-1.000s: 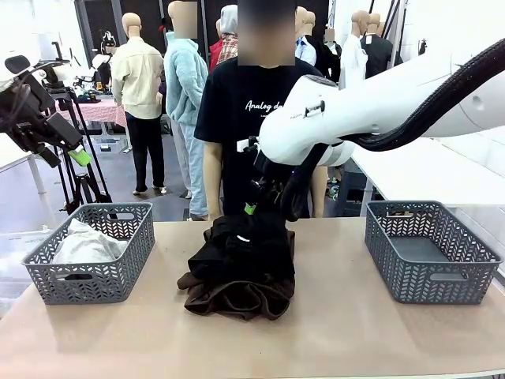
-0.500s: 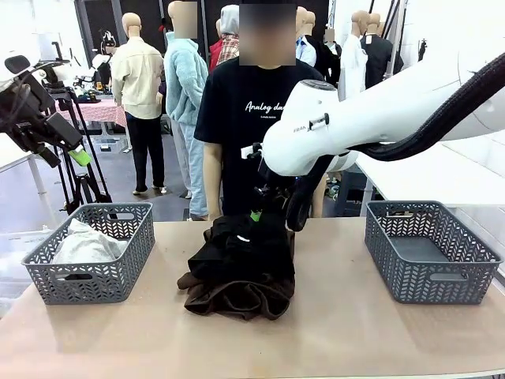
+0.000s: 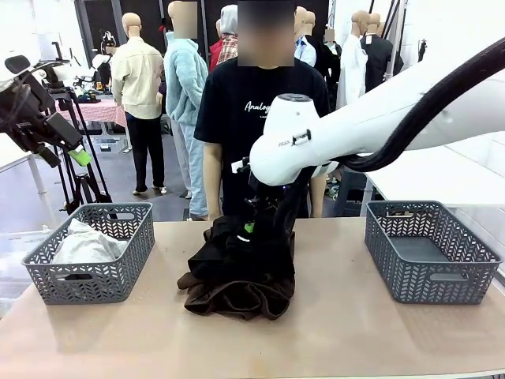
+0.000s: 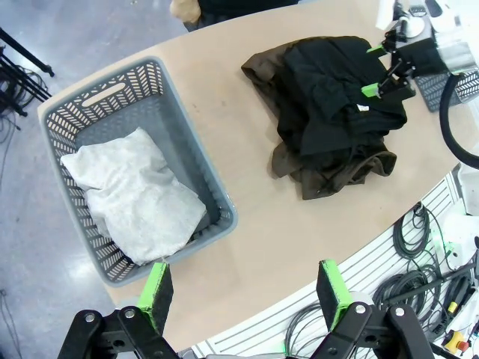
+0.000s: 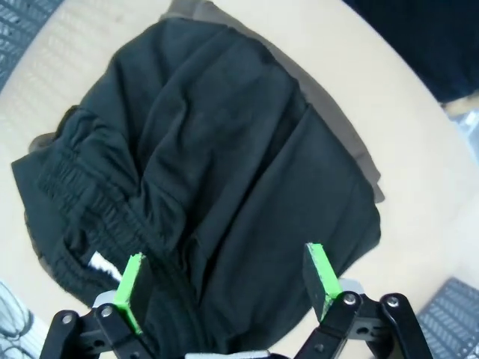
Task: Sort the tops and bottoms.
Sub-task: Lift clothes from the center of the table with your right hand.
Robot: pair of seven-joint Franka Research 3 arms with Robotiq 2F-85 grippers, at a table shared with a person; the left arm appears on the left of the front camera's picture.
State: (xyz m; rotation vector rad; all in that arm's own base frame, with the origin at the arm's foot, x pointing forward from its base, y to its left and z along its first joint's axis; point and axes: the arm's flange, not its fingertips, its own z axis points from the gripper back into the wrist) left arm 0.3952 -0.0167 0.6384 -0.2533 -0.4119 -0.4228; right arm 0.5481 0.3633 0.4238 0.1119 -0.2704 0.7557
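Lowered over the last second, the right claw is now poised just above the far end of the pile of bottoms. Its jaws are spread wide and nothing is held between them. In the right wrist view the green pads are seen straddling black cloth; whether they touch it cannot be told.

The bottoms lie directly beneath this claw, heaped in the middle of the table, with black pieces on top and a brown piece showing at the near edge. The pile's long axis runs from the far side of the table toward the robot, and a gathered waistband lies close by one finger. The right arm is judged much the nearer. The left claw is held high and well apart, off to the left, its jaws also wide and empty.

Farther out, the tops lie in the left basket, and the right basket stands well apart on the other side. A person stands at the far edge.
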